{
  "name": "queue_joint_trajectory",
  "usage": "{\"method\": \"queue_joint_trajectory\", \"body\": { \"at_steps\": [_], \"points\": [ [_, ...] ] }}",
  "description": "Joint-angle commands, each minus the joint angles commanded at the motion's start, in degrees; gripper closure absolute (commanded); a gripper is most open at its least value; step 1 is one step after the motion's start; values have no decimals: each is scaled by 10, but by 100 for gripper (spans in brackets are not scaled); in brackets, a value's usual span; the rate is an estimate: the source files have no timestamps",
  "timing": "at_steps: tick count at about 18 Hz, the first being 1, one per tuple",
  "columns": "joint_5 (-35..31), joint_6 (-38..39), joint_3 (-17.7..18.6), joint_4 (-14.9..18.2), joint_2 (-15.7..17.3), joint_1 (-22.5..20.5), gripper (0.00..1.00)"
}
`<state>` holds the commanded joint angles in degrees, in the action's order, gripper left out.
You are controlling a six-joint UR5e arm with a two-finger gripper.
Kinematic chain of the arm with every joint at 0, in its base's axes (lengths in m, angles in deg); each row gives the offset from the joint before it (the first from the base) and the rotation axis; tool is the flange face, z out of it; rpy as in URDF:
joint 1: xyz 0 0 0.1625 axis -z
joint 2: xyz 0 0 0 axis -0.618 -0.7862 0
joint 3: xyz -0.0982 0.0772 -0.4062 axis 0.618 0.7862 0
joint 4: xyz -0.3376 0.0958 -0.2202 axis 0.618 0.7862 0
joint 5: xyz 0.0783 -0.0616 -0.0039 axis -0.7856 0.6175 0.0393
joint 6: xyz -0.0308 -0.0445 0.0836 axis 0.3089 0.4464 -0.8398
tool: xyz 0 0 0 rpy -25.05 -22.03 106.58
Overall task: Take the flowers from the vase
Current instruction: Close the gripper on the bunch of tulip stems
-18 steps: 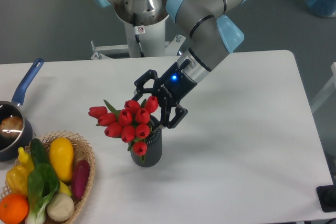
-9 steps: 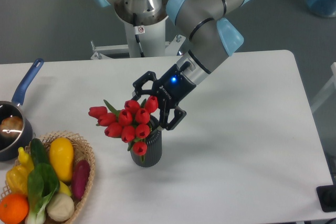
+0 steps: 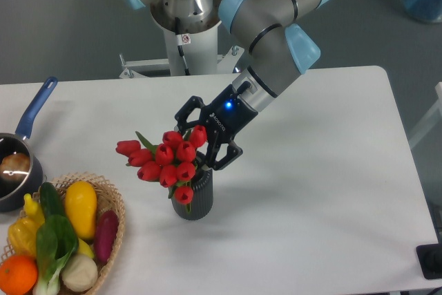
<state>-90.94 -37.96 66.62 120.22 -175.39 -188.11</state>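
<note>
A bunch of red tulips with green leaves, the flowers point(image 3: 162, 160), stands in a small dark grey ribbed vase point(image 3: 195, 202) near the middle of the white table. The bunch leans left and is wider than the vase. My gripper point(image 3: 200, 144) comes in from the upper right at a slant. It is open, with one black finger point(image 3: 185, 117) behind the top of the bunch and the other finger point(image 3: 222, 158) at the vase's right rim. The right-hand tulips sit between the jaws. The stems are hidden.
A wicker basket point(image 3: 114, 202) of colourful vegetables and fruit stands at the front left. A dark saucepan point(image 3: 10, 195) with a blue handle point(image 3: 38, 105) is at the left edge. The robot base point(image 3: 183, 39) rises behind the table.
My gripper has hardly moved and is still at the right side of the bunch. The flowers and vase have hardly moved.
</note>
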Motion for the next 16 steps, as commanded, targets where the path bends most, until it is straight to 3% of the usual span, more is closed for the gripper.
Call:
{"method": "queue_joint_trajectory", "body": {
  "at_steps": [2,6,9,16],
  "points": [
    [-1,-1,-1,0,0,0,36],
    [-1,-1,-1,0,1,-1,38],
    [-1,-1,-1,-1,1,-3,56],
    [-2,-2,-2,-1,1,-8,55]
  ]
}}
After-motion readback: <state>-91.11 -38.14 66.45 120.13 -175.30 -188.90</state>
